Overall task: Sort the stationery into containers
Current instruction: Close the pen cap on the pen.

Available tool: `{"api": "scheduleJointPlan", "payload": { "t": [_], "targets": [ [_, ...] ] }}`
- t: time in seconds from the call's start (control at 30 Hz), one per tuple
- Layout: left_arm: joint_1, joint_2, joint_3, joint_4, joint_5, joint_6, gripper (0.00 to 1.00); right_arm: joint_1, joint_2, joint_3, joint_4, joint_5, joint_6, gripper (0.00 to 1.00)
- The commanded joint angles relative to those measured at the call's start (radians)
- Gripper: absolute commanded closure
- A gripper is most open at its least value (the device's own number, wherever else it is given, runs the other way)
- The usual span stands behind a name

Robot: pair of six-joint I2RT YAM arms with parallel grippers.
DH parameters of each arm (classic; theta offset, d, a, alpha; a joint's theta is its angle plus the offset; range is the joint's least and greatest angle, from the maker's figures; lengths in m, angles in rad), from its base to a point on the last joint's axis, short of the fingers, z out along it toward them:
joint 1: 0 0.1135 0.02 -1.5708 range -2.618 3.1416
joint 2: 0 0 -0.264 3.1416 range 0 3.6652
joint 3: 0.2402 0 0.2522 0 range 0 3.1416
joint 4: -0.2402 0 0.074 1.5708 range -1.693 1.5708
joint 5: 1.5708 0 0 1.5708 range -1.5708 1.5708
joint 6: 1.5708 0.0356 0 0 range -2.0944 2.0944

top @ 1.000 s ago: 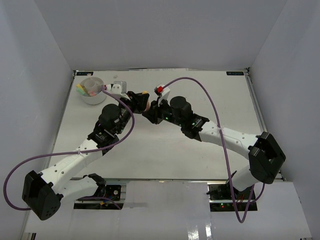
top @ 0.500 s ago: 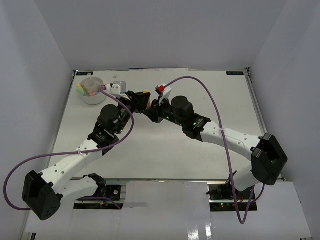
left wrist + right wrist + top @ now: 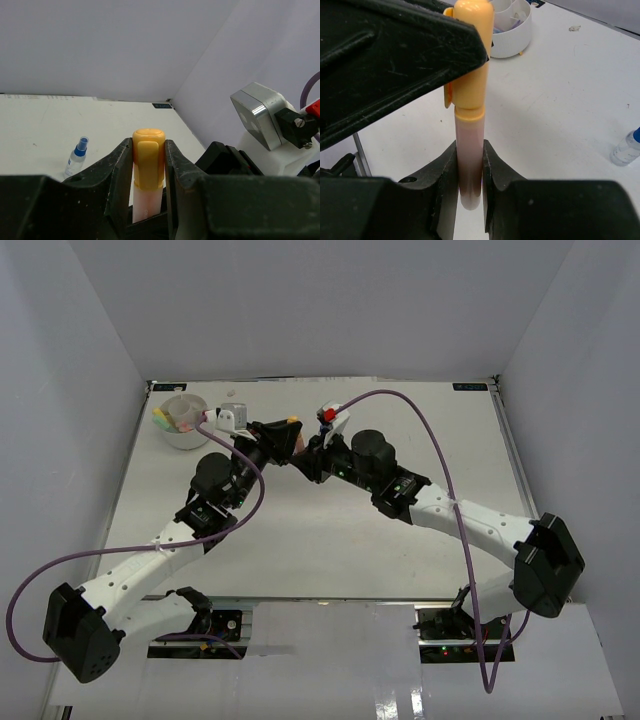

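**Item 1, marker**: pale pink barrel, yellow-orange clipped cap. It is hanging clear of the bench, gripped between the two arms over the far-middle area, to the right of the tub.

**Item 2, left end effector**: its jaws are pinching the marker at the cap, one black finger pressing on each side. The top of the cap is sticking out beyond the fingertips.

**Item 3, right end effector**: its jaws are pinching the same marker lower down on the pink barrel, just below the cap. The two end effectors are meeting nose to nose.

**Item 4, tub**: white, round, with inner dividers. It is sitting at the far-left corner of the bench, well apart from the held marker, and is holding several small yellow and pink pieces.

**Item 5, bottle**: clear with a blue spray cap. It is resting on the bare bench by itself, well apart from the tub. It is standing upright.
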Motion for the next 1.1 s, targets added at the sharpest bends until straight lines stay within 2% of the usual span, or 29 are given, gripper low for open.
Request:
{"api": "scheduleJointPlan", "payload": {
  "t": [0.0,0.2,0.47,0.7,0.97,1.0,1.07],
  "targets": [
    [0.002,-0.001,-0.029,-0.067,0.031,0.002,0.69,-0.014,-0.065,0.038,0.151,0.002,-0.024,0.92],
    [0.002,0.010,-0.021,-0.070,0.077,-0.004,0.59,-0.015,-0.057,0.026,0.173,0.000,-0.027,0.92],
    [0.002,0.026,-0.018,-0.085,0.106,-0.028,0.57,-0.029,-0.088,0.003,0.233,0.031,-0.053,0.92],
    [0.004,0.016,-0.018,-0.080,0.112,-0.025,0.49,-0.031,-0.091,-0.017,0.245,0.014,-0.070,0.92],
    [0.002,-0.048,0.008,-0.102,0.120,0.005,0.29,-0.041,-0.095,-0.073,0.251,0.026,-0.073,0.92],
    [0.002,-0.051,0.017,-0.120,0.125,0.012,0.23,-0.043,-0.095,-0.081,0.251,0.025,-0.075,0.92],
    [0.002,-0.060,0.053,-0.170,0.135,0.030,0.18,-0.052,-0.102,-0.090,0.251,0.014,-0.075,0.92]
  ]
}}
